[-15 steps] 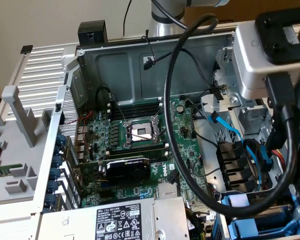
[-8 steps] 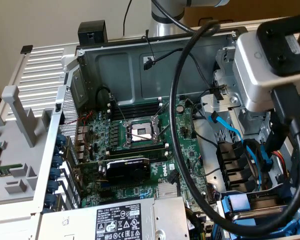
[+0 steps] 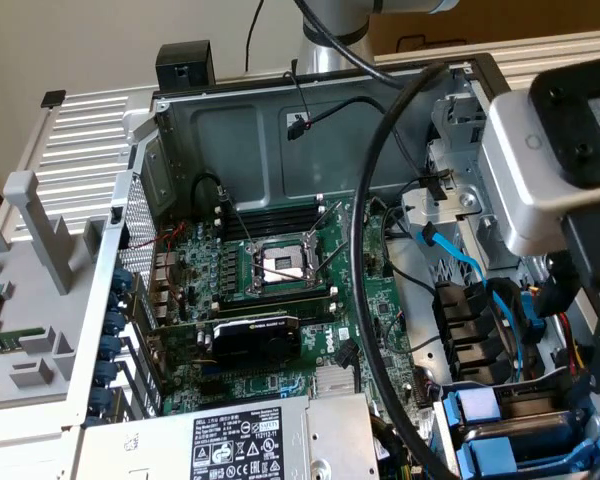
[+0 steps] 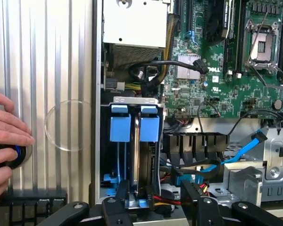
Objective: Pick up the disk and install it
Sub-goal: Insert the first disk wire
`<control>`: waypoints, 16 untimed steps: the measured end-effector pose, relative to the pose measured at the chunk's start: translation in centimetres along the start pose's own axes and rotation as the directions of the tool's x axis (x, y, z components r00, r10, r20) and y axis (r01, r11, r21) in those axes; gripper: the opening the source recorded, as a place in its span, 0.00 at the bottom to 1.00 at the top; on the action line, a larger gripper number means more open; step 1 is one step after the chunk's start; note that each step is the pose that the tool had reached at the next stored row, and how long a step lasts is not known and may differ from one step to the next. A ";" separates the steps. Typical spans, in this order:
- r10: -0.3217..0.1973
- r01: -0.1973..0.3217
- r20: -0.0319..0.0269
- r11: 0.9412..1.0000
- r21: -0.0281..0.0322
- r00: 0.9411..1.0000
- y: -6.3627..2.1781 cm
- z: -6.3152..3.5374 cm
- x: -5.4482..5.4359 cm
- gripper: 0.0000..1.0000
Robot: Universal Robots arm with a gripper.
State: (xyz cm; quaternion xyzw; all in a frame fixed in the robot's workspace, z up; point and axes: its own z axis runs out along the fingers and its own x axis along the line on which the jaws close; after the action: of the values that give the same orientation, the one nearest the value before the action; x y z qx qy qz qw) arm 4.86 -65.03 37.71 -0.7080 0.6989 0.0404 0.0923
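Starting with the exterior view, locate the wrist housing [image 3: 545, 150] low over the open computer case [image 3: 230, 130] at the exterior view's near right, above the blue carrier tabs [image 3: 477, 410]. Note the arm [image 3: 325, 45] descending from beyond the far wall. Turning to the wrist view, find the gripper [image 4: 156, 197] aimed squarely down into the drive cage [image 4: 132, 100], jaws spread wide, one finger on either side of the disk [image 4: 149, 129], clamping nothing. Find the disk on edge in its slot, blue tab toward the wrist, just beside a second blue carrier [image 4: 120, 129] on the side away from the motherboard [image 4: 212, 89]. Treat the install step as at its close, by judgement: seated or nearly so; fully home, cannot tell. For any further move, hold the wrist vertical and keep the fingers off both carriers and the red and yellow wires [image 4: 166, 203]. Note a person's hand [image 4: 4, 136] on a round black controller [image 4: 12, 160] outside the case.
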 end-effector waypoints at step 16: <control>-0.041 0.041 0.036 0.999 -0.007 0.999 -0.84 -0.04 1.0 0.55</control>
State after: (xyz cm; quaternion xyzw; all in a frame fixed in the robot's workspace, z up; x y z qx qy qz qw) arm 5.72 -66.04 37.62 -0.7216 0.6824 0.0540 0.1029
